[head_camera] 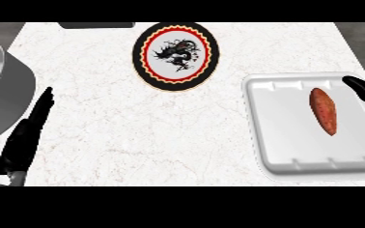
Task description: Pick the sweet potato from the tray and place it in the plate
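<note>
An orange-brown sweet potato (pixel 324 110) lies lengthwise in the white tray (pixel 285 125) at the counter's right. The plate (pixel 175 54), black-rimmed with a red ring and a dark dragon figure on white, sits at the back centre. My left hand (pixel 25 137) rests at the left edge, fingers straight and pointing up, holding nothing. Only the fingertips of my right hand (pixel 355 85) show at the right edge, just over the tray's far right corner and a little right of the sweet potato; they touch nothing that I can see.
A grey rounded object (pixel 14 92) lies at the far left beside my left hand. A dark flat item (pixel 96 25) sits at the counter's back edge, left of the plate. White marbled counter spans between plate and tray.
</note>
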